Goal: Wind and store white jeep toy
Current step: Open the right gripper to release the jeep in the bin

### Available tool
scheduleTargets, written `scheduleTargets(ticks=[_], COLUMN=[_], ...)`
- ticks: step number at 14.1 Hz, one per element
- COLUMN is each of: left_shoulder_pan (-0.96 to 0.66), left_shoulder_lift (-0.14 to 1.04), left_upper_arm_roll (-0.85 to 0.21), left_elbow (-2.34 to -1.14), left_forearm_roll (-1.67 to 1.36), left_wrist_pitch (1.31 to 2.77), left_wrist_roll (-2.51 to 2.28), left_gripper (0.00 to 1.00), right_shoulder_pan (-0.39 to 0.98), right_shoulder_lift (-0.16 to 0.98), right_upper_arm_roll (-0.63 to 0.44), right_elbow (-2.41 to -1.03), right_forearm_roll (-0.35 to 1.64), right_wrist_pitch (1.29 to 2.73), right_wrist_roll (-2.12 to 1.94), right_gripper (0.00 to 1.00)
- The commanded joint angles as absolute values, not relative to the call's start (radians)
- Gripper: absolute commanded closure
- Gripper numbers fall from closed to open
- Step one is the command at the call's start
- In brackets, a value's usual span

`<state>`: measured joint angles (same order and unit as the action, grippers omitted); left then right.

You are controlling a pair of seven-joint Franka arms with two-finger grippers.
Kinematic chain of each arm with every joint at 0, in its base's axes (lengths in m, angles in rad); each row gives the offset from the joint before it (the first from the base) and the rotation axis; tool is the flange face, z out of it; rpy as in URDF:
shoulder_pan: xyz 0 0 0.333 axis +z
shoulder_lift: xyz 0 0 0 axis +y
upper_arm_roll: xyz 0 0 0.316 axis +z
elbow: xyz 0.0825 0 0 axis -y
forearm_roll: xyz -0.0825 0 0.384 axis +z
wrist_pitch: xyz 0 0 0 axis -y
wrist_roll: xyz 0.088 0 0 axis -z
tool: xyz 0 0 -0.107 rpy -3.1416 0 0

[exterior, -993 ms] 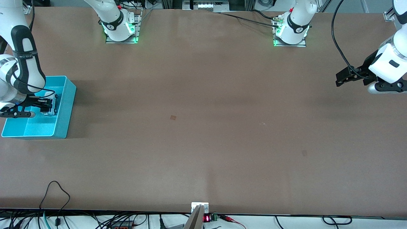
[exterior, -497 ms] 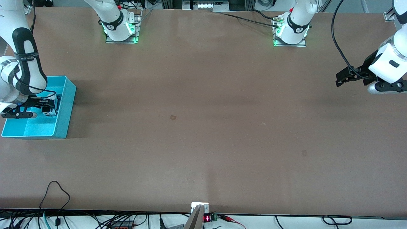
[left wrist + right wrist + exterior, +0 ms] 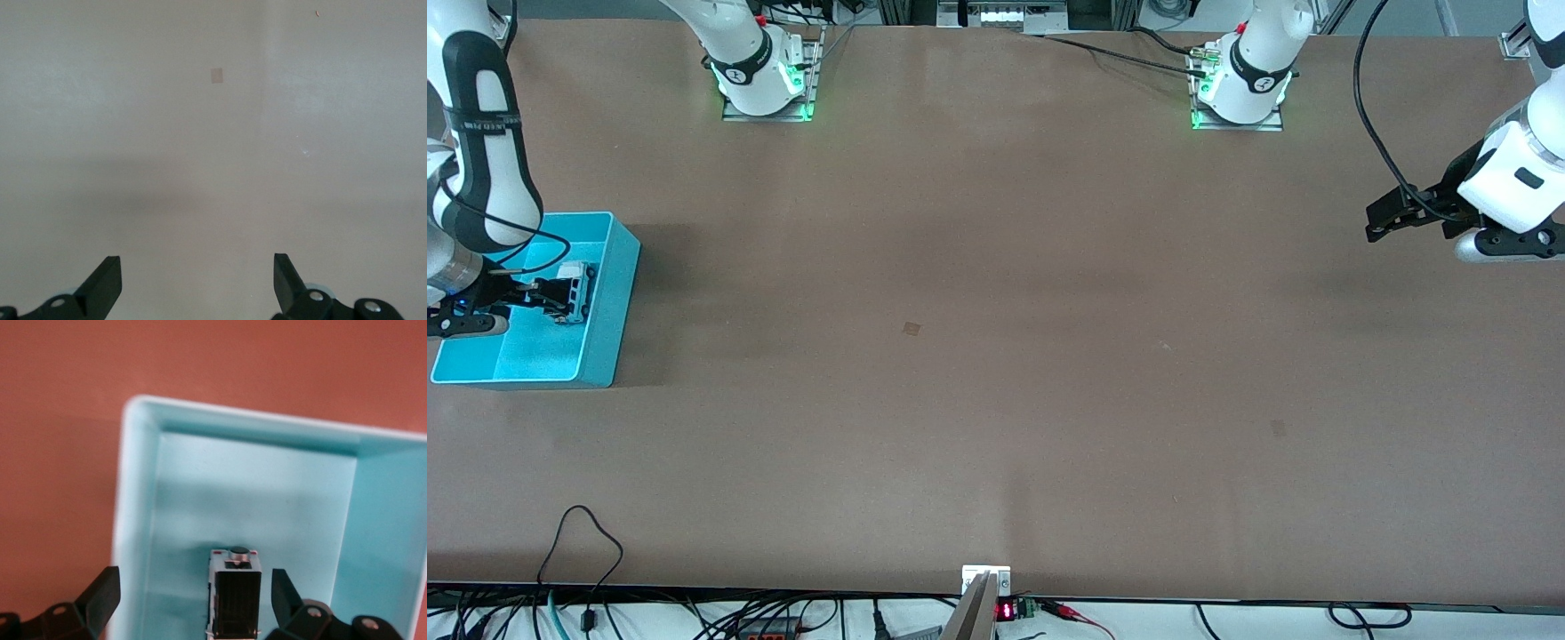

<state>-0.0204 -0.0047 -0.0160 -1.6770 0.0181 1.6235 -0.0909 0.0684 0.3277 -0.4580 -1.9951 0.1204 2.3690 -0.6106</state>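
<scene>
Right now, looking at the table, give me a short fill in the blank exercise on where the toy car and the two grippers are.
1. The white jeep toy lies inside the ____ bin.
2. The right gripper is over the bin with its fingers ____.
3. The left gripper, open, waits over bare ____.

Missing words: blue; open; table

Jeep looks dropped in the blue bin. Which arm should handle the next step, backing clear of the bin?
Right. The right gripper, open, hangs over the blue bin, straddling the white jeep toy lying inside. The left gripper waits open over bare table at the left arm's end.
</scene>
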Motion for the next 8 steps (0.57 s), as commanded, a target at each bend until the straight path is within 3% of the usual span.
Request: scheduleTargets(ticks=[1,8], left_shoulder_pan=[-0.025,-0.026], left_shoulder_lift=[-0.008,-0.008], left_upper_arm_roll=[-0.014,-0.014], left_elbow=[-1.660,-1.660], left_forearm_roll=[0.011,0.011], left_wrist_pitch=[1.600,1.600], left_wrist_roll=[-0.089,-0.089], left_gripper=[0.00,0.00], right_shoulder_pan=[0.121,0.255], right_shoulder_lift=[0.250,0.198], right_upper_arm_roll=[-0.459,-0.460], right_elbow=[-2.008,-1.858], right_forearm_roll=[0.138,0.123], right_wrist_pitch=[2.307,2.073], right_wrist_roll=[-0.653,-0.531], right_gripper=[0.00,0.00])
